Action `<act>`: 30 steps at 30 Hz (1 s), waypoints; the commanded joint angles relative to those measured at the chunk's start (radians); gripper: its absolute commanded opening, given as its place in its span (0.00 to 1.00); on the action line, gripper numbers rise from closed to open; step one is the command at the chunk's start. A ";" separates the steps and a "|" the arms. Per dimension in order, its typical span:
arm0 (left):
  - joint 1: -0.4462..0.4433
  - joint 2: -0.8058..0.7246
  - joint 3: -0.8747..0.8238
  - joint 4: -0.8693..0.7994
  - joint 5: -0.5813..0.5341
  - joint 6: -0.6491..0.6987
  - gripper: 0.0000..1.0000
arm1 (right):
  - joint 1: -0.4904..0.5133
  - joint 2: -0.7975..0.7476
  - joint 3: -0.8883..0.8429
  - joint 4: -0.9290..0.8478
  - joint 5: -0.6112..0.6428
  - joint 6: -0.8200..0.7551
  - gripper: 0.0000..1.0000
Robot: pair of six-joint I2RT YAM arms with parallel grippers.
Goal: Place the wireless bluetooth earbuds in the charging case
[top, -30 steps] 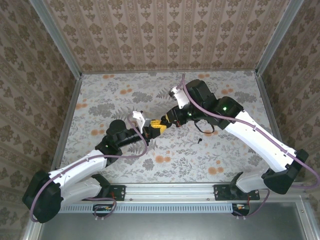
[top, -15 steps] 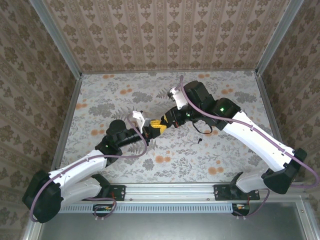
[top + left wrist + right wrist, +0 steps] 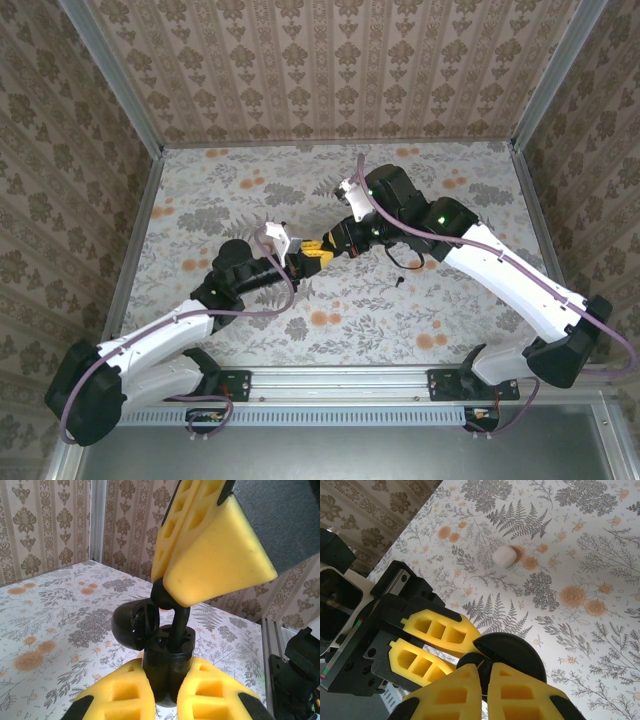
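The left end effector (image 3: 312,256) was clamped on the open charging case (image 3: 166,672) above the desk (image 3: 450,320). The right end effector (image 3: 328,245), at its 2 o'clock, pinched an earbud (image 3: 176,625) standing in the case.

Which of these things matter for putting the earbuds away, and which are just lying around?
Part of the job:
- charging case, lid open, gripped by the left tool
- black earbud, pinched by the right tool, stem down at the case
- tiny black piece on the table, possibly the second earbud

Lying about:
- small white lump
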 commanded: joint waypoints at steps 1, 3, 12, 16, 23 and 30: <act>0.004 -0.003 0.031 0.043 0.020 -0.019 0.00 | -0.002 0.008 -0.016 0.007 -0.014 -0.019 0.08; 0.004 -0.005 0.030 0.045 0.021 -0.020 0.00 | -0.003 0.035 -0.022 0.014 -0.037 -0.022 0.08; 0.005 -0.011 0.025 0.050 0.021 -0.024 0.00 | -0.004 0.054 -0.048 0.039 -0.110 -0.040 0.08; 0.004 -0.020 0.020 0.049 0.016 -0.024 0.00 | -0.004 0.060 -0.051 0.030 -0.109 -0.050 0.09; 0.005 -0.039 0.006 0.064 0.009 -0.032 0.00 | -0.006 0.037 -0.075 0.031 -0.091 -0.055 0.09; 0.010 -0.045 -0.008 0.100 0.003 -0.050 0.00 | -0.032 -0.015 -0.118 0.065 -0.077 0.022 0.09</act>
